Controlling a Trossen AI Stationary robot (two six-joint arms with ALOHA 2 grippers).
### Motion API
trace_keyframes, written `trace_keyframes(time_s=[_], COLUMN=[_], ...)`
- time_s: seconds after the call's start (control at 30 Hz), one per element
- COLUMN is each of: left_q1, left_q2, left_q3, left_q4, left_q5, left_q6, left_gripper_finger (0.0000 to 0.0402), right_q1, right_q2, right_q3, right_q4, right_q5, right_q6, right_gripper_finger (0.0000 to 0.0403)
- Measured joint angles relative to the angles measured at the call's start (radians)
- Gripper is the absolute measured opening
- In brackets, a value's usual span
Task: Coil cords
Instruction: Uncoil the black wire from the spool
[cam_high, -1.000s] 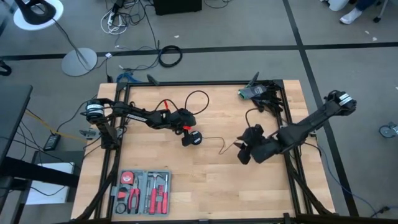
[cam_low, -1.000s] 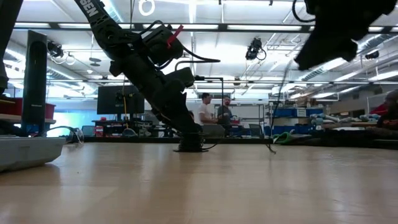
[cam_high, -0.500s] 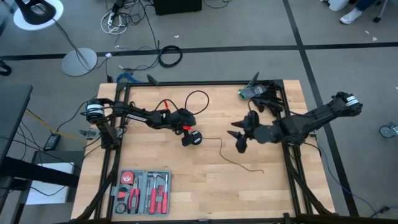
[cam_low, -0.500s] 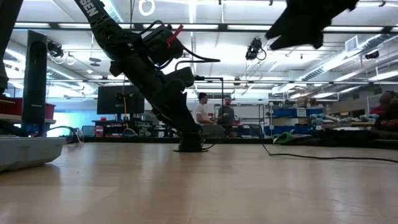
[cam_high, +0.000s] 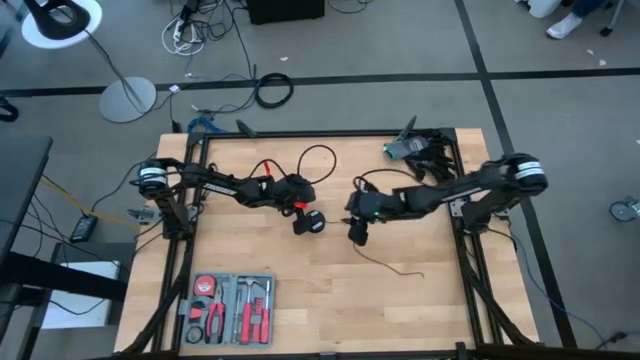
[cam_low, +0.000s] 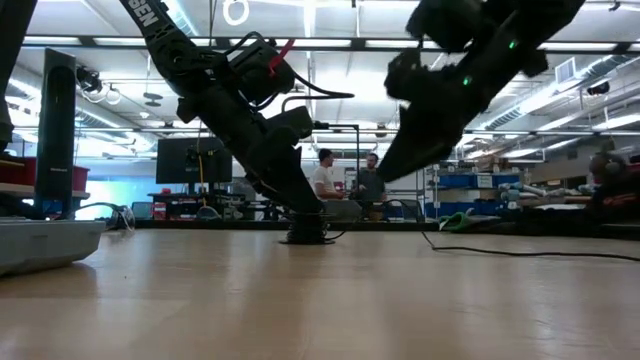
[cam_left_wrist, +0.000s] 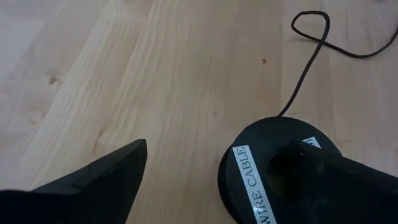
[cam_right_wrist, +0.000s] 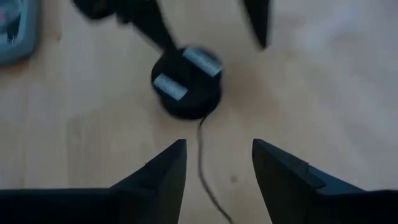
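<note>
Black is the colour of the small round puck (cam_high: 314, 222) that sits near the middle of the wooden table (cam_high: 250, 250). It has white labels on it. In the left wrist view 1 label on the puck (cam_left_wrist: 277, 171) reads "WIRE CABLE". The other label is cut off and too small to read. On the left arm in the low view you can see big white letters, but only part of a word shows.

From the puck runs the thin black wire (cam_high: 385, 262). It lies loose on the table and ends toward the right front part.

Down at the puck sits the left gripper (cam_high: 303, 214), with its fingers spread wide. 1 finger (cam_left_wrist: 336, 177) rests on top of the puck and the other finger is off to the side on bare wood.

Just beside the puck, on its right, hangs the right gripper (cam_high: 357, 228). It is lifted off the table. Its fingers are apart and hold nothing, and the wire passes under the gap between them.

Half a second ago the right gripper was farther right, and 1 second ago even more so. It has swung in toward the puck. The left arm has not moved.

A tool case (cam_high: 228, 308) lies at the front left corner.
</note>
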Motion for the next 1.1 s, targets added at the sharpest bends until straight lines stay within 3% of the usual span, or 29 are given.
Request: trace_keyframes(time_s=[0.13,0.37,0.6,0.87,1.1], left_q1=[0.0,0.0,0.0,0.0,-0.001], left_q2=[0.0,0.0,0.0,-0.001,-0.002], left_q3=[0.0,0.0,-0.005,-0.041,-0.041], left_q4=[-0.001,-0.001,0.0,0.012,0.028], left_q5=[0.0,-0.003,-0.003,0.008,0.011], left_q6=[0.0,0.0,0.001,-0.003,-0.003], left_gripper_finger=[0.0395,0.0395,0.0395,0.0395,0.0395], right_q1=[-0.024,-0.027,-0.022,0.041,0.209], right_q2=[0.087,0.138,0.136,0.09,-0.044], right_q3=[0.0,0.0,0.001,0.001,0.001], right_q4=[0.054,0.088,0.031,-0.125,-0.407], right_q5=[-0.09,-0.151,-0.151,-0.134,-0.042], right_q6=[-0.02,-0.027,-0.004,0.123,0.331], right_gripper_finger=[0.0167,0.0125,0.0012,0.0005,0.0002])
